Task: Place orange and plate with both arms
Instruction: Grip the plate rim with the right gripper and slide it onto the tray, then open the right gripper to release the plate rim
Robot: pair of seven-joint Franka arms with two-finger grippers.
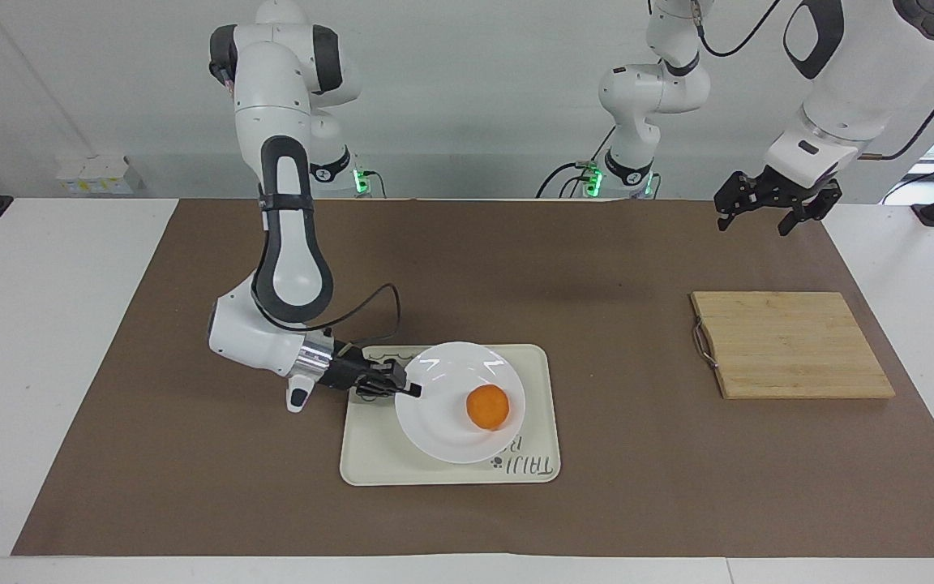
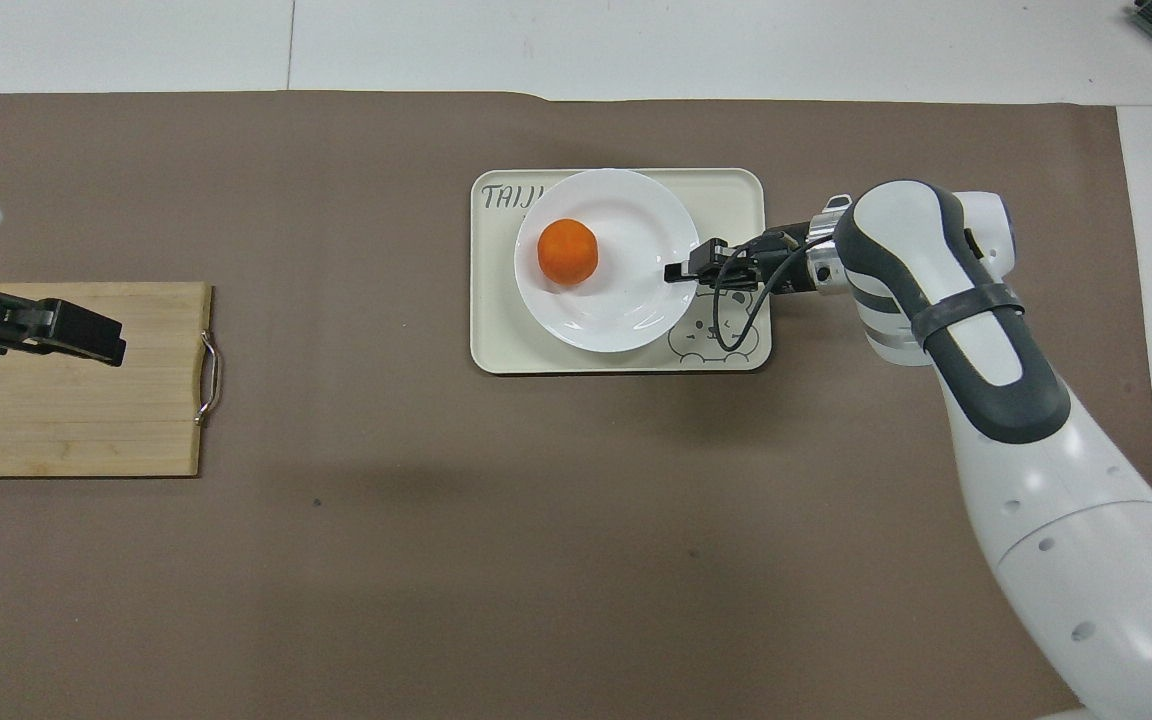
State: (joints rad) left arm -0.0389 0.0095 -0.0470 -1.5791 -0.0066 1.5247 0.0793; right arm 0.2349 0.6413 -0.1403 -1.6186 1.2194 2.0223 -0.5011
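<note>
One orange [image 1: 487,407] is sitting in the plate [image 1: 443,422], and the plate is held just above the tray [image 1: 378,454] with the bear drawing, mid-table. Reaching in low, the right gripper [image 1: 412,390] is pinching the plate's rim on the side toward the right arm's end. Waiting up in the air, the left gripper [image 1: 769,207] is hanging with fingers spread over the mat [image 1: 597,268], by the board [image 1: 791,345].
</note>
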